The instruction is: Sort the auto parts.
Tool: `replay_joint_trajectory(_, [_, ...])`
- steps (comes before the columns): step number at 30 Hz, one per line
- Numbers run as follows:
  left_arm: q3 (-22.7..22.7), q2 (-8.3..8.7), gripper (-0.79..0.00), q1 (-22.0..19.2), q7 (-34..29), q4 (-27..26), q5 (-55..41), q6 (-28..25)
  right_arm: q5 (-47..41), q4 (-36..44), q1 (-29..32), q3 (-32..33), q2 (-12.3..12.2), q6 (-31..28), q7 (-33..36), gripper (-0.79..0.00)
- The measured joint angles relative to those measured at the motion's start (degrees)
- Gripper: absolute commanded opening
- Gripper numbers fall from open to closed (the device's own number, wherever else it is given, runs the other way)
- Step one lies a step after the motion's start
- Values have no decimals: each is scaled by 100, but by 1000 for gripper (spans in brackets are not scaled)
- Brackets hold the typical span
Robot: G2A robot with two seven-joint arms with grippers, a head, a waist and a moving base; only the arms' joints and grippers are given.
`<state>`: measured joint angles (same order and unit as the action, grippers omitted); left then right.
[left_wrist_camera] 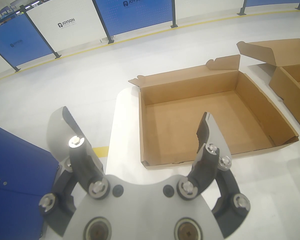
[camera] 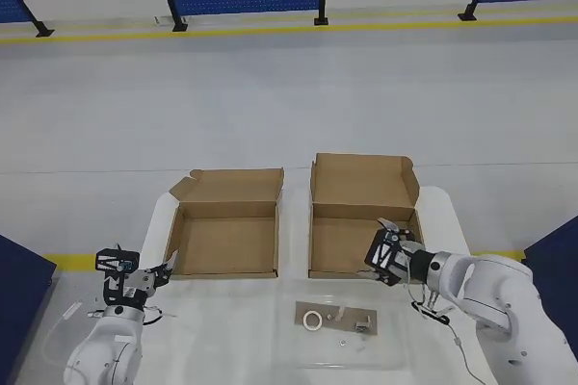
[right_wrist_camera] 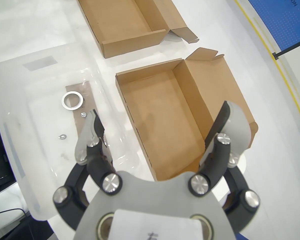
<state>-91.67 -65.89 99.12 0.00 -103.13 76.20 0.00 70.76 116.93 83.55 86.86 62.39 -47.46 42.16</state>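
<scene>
Two open cardboard boxes stand side by side on the white table: the left box (camera: 226,241) (left_wrist_camera: 205,116) (right_wrist_camera: 120,13) and the right box (camera: 361,236) (right_wrist_camera: 175,111). In front of them lies a clear plastic tray (camera: 385,342) (right_wrist_camera: 17,116) holding a metal ring (camera: 312,320) (right_wrist_camera: 72,100), a flat grey plate (camera: 339,315) (right_wrist_camera: 83,106), a small metal clip (camera: 363,325) and small screws (right_wrist_camera: 62,136). My left gripper (camera: 154,271) (left_wrist_camera: 137,128) hangs open at the table's left front corner, holding nothing. My right gripper (camera: 390,248) (right_wrist_camera: 162,118) is open above the right box's front right corner.
Both boxes have their lids folded back toward the far side. The left box interior is bare. Blue and white partition panels (left_wrist_camera: 130,3) stand across the floor beyond the table. A dark blue panel (camera: 10,289) sits at the table's left.
</scene>
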Motion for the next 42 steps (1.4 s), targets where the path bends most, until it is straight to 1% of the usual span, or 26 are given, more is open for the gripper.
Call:
replay_joint_trajectory(4, [0,0,0,0,0,0,0,0,90,197,-209,-282,-61,-574,623,0])
replay_joint_trajectory(6, [0,0,0,0,0,0,0,0,17,176,-333,-463,-94,-674,852,0])
replay_joint_trajectory(10, [0,0,0,0,0,0,0,0,115,-14,-577,-1119,-273,-476,989,0])
replay_joint_trajectory(13, [0,0,0,0,0,0,0,0,-27,-221,-728,-1563,-406,-251,1218,0])
replay_joint_trajectory(20, [0,0,0,0,0,0,0,0,-18,-210,-710,-1543,-406,-265,1194,0])
replay_joint_trajectory(24, [0,0,0,0,0,0,0,0,230,-229,-722,-1777,-446,-357,1110,0])
replay_joint_trajectory(27, [0,0,0,0,0,0,0,0,291,-254,-795,-1980,-511,-281,1186,0])
replay_joint_trajectory(33, [0,0,0,0,0,0,0,0,107,-430,-1120,-2663,-740,101,1568,0])
replay_joint_trajectory(38, [0,0,0,0,0,0,0,0,-548,-529,-1614,-3357,-1001,625,2094,0])
replay_joint_trajectory(42, [0,0,0,0,0,0,0,0,-582,-528,-1642,-3384,-1016,652,2120,0])
